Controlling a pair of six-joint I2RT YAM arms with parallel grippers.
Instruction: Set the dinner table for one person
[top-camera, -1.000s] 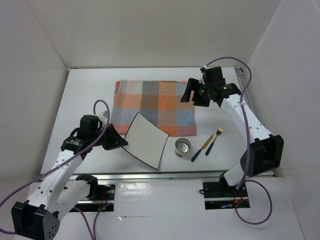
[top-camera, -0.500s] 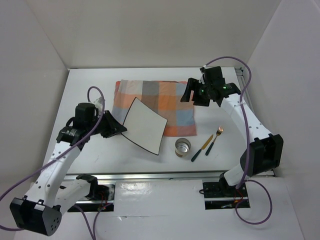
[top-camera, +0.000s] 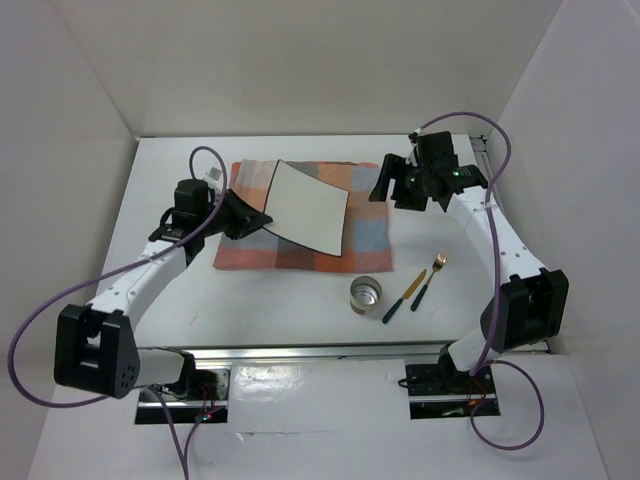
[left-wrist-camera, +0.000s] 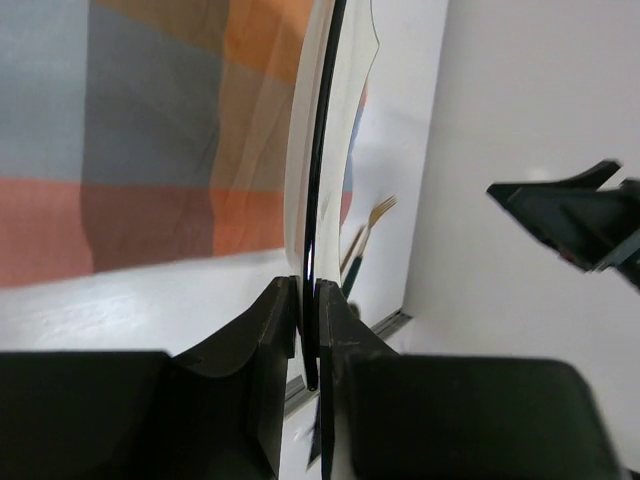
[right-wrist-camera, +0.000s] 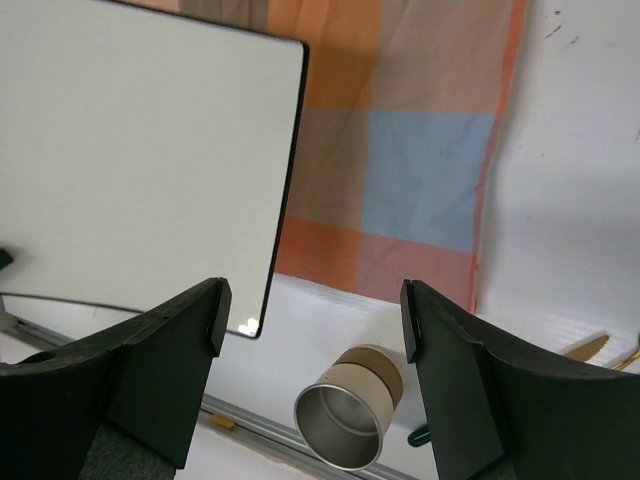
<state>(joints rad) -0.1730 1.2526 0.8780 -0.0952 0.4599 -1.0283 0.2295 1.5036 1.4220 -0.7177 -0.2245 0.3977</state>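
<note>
Carrying the square white plate clamped by its 9 o'clock edge, the left gripper has swung it from the near bare dinner table toward 12 o'clock. It now hangs over the checked cloth, so setting it down looks next. The right gripper, jaws spread and empty, hovers by the plate's 3 o'clock edge, crowding it. Cup, knife and fork lie at 5 o'clock, close together.
</note>
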